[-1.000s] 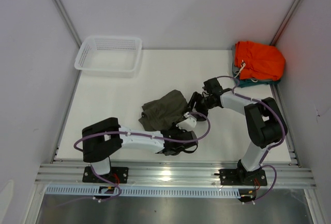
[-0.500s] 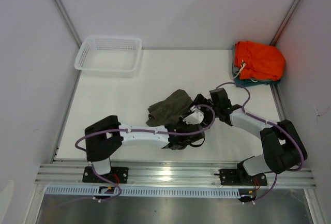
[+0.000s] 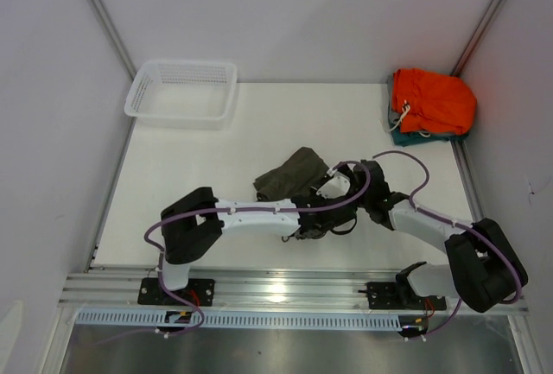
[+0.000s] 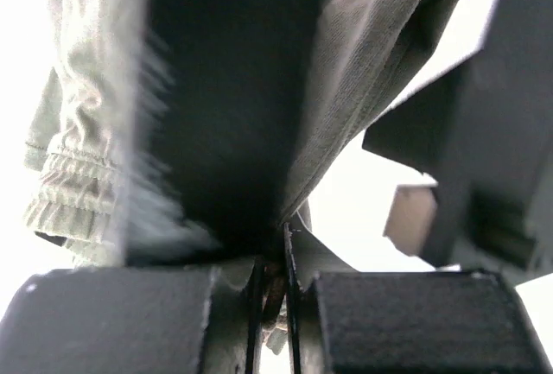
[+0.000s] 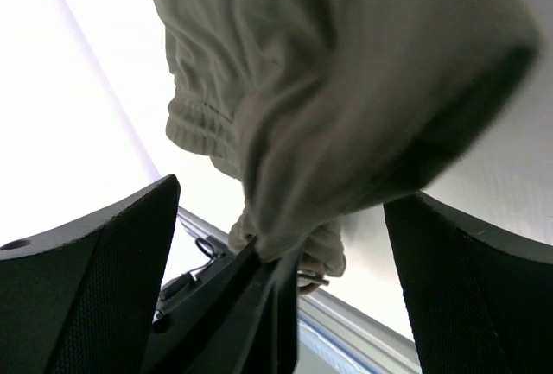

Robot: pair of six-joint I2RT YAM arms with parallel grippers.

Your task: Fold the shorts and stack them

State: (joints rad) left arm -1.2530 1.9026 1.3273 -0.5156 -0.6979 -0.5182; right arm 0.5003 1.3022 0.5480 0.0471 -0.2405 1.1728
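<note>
The left gripper [image 4: 272, 260] has its fingers pressed together on a thin fold of the shorts [image 4: 363, 72], with only a sliver of gap between the pads and cloth caught in it. From that pinch the olive cloth rises across the left wrist view, with a gathered elastic hem [image 4: 56, 193] at the left and a dark blurred band down the middle. Just beside it, the right gripper [image 5: 281, 201] is spread wide, one finger at each lower corner of its own view. A bunched part of the shorts hangs in the space between the fingers, and neither pad is clearly touching it. The cloth there runs down to a dark shape low in the middle of the view, which is the left gripper. From above, the two grippers meet close together a little right of the middle of the table [image 3: 190, 184], toward its near side. The shorts lie as a crumpled heap just behind and left of them, the near edge hidden under the grippers. Well apart, a white basket [image 3: 181, 89] sits in the far left corner. In the far right corner, an orange garment [image 3: 432, 99] rests on a teal one [image 3: 403, 137].
</note>
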